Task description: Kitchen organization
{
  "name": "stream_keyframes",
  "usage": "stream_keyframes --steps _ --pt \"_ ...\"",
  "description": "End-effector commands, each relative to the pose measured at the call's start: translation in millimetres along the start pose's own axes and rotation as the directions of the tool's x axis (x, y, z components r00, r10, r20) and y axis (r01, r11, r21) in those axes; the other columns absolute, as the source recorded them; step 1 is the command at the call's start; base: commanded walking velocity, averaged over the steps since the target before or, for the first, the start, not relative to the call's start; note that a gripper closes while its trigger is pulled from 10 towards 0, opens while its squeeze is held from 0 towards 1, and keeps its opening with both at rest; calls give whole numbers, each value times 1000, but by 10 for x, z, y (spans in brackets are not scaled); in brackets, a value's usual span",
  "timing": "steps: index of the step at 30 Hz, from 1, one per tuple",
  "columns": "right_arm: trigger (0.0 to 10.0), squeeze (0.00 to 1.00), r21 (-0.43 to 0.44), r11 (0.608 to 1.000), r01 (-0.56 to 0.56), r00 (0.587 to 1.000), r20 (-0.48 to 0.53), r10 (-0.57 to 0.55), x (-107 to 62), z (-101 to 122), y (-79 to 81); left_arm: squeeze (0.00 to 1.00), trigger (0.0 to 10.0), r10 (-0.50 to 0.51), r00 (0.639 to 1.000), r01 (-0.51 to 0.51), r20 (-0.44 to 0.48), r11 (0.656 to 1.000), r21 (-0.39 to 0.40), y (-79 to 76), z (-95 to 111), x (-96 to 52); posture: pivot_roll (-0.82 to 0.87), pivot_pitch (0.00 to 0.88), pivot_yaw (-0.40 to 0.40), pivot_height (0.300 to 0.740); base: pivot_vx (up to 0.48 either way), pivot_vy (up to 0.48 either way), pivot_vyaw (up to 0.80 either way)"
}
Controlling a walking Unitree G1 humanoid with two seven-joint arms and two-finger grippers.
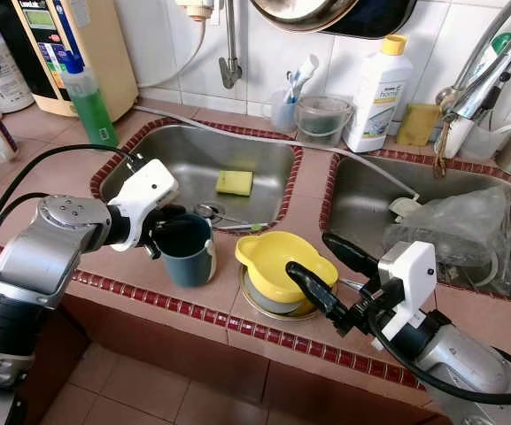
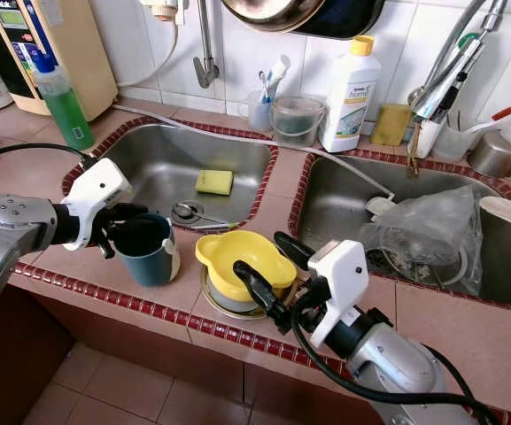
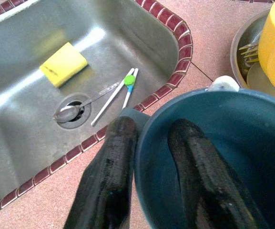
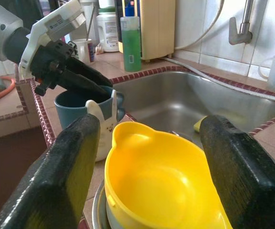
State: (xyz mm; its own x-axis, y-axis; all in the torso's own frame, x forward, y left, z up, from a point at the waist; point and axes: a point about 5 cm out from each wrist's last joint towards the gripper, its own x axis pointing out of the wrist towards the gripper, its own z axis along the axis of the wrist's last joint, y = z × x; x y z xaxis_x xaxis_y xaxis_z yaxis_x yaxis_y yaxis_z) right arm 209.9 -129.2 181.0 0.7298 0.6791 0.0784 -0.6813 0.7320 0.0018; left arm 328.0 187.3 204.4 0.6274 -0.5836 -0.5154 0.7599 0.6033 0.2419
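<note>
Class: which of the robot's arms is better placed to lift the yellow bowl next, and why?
Right. The right gripper, jaws open, already straddles the yellow bowl; the left gripper is shut on the blue cup.

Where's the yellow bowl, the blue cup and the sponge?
yellow bowl (image 1: 277, 261), left eye view, inside bottom.
blue cup (image 1: 190, 259), left eye view, outer wall.
sponge (image 1: 235, 182), left eye view, top face.

Blue mug, yellow bowl
</note>
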Motion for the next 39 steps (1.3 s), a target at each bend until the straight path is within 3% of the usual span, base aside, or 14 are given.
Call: stream_keyframes --steps 1,17,29,35,37,38,39 --pt "10000 0 -7 1000 -22 1000 7 22 -1 31 37 0 0 -1 1000 1 -16 1000 9 0 -15 -28 -50 71 32 740 0 0 0" --pt "10000 0 -12 1000 -16 1000 6 16 -6 26 32 0 0 -8 1000 8 -8 1000 13 -17 -5 -15 -57 60 34 740 0 0 0" --pt "10000 0 -18 1000 -23 1000 11 24 6 37 13 0 0 39 999 -39 24 999 6 57 45 -35 -59 33 21 740 0 0 0" --pt "10000 0 -20 1000 -14 999 33 15 36 74 -32 0 0 172 980 -167 97 984 -54 262 154 -119 -56 21 10 740 0 0 0" --pt "10000 0 -19 1000 13 998 54 -12 47 101 -75 0 0 248 955 -239 160 968 -75 366 232 -184 -54 16 7 740 0 0 0" --pt "10000 0 -16 1000 23 998 61 -22 52 111 -92 0 2235 282 943 -267 176 958 -101 410 253 -211 -54 15 6 740 0 0 0" --pt "10000 0 -16 999 33 997 69 -32 59 125 -114 0 2353 328 921 -306 208 943 -133 467 285 -250 -52 13 4 740 0 0 0"
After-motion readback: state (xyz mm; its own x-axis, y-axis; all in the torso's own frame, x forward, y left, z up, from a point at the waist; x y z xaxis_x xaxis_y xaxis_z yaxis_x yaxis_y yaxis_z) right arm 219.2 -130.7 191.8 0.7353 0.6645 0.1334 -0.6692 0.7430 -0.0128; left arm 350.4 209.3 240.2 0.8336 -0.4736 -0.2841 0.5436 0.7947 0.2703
